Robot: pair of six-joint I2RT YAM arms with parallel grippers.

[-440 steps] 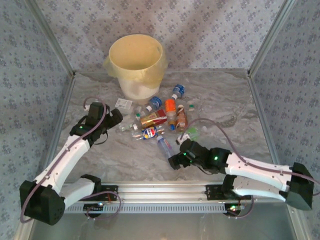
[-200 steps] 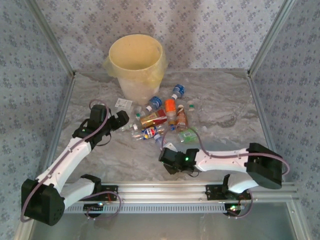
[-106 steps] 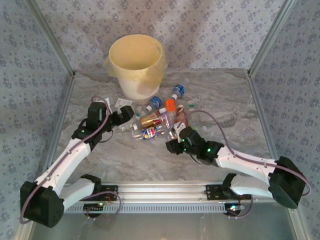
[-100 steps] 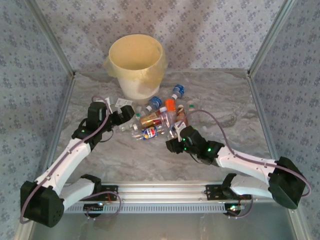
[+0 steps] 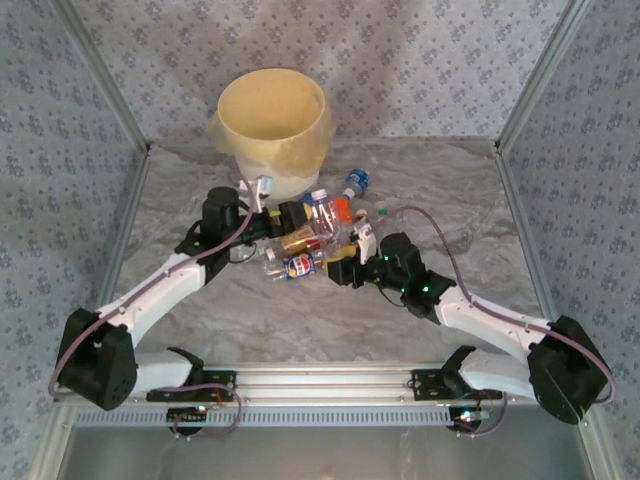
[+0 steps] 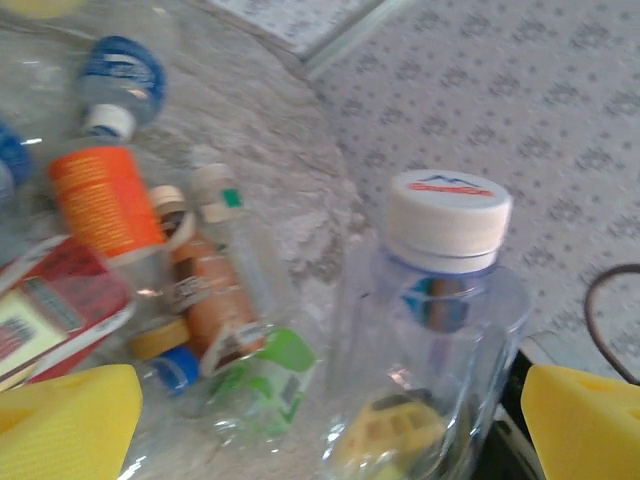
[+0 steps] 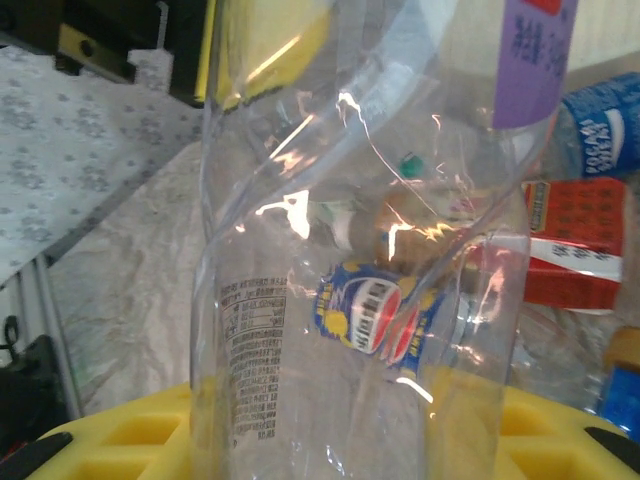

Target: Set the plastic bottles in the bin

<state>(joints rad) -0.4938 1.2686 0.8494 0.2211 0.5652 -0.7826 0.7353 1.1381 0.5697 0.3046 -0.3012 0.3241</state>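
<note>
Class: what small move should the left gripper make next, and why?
Probably close the left gripper on the clear bottle. The right gripper holds it raised, its capped top sits between the left's open fingers, and the left gripper is nearer the bin.

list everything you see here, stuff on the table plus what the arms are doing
bin: one, cream-yellow with a bag liner, far side of the table
clear bottle: one, clear with a white cap, held by the right gripper
plastic bottles: roughly ten, exact count unclear, blue, orange, red and green labels, heaped in front of the bin
table: one, grey marble
left gripper: open, fingers either side of the clear bottle
right gripper: shut on the clear bottle
</note>
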